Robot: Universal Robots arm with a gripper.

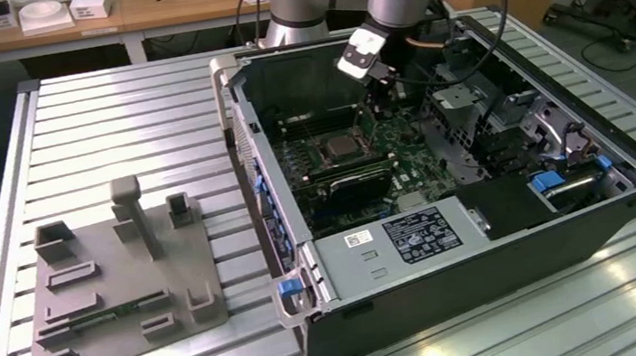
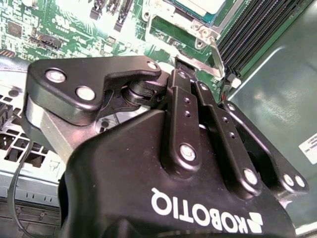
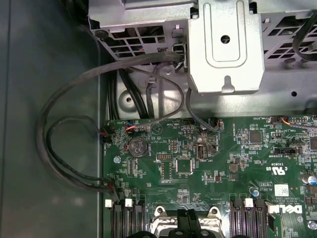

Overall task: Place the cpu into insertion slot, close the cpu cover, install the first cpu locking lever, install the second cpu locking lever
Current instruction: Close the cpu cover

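Note:
The cpu point(image 1: 342, 146) lies flat in the insertion slot point(image 1: 318, 152) on the green board inside the open computer case. In the second wrist view its pale top point(image 2: 200, 5) sits beside the silver cpu cover point(image 2: 166, 20), which still stands raised. A thin silver lever point(image 2: 216, 55) sticks out from the socket's corner. My gripper point(image 1: 377, 98) hangs just beyond the socket's far side, shut with nothing visible between its fingers. Its black fingertips point(image 3: 185, 221) come together over the socket rim point(image 3: 159, 223) in the first wrist view.
Black memory slots point(image 2: 247, 29) run beside the socket. Loose black cables point(image 3: 59, 148) loop along the case wall, and a metal drive cage point(image 3: 225, 44) stands close by. The case walls point(image 1: 241, 124) hem the arm in. A grey fixture plate point(image 1: 124, 284) lies on the table at the exterior view's left.

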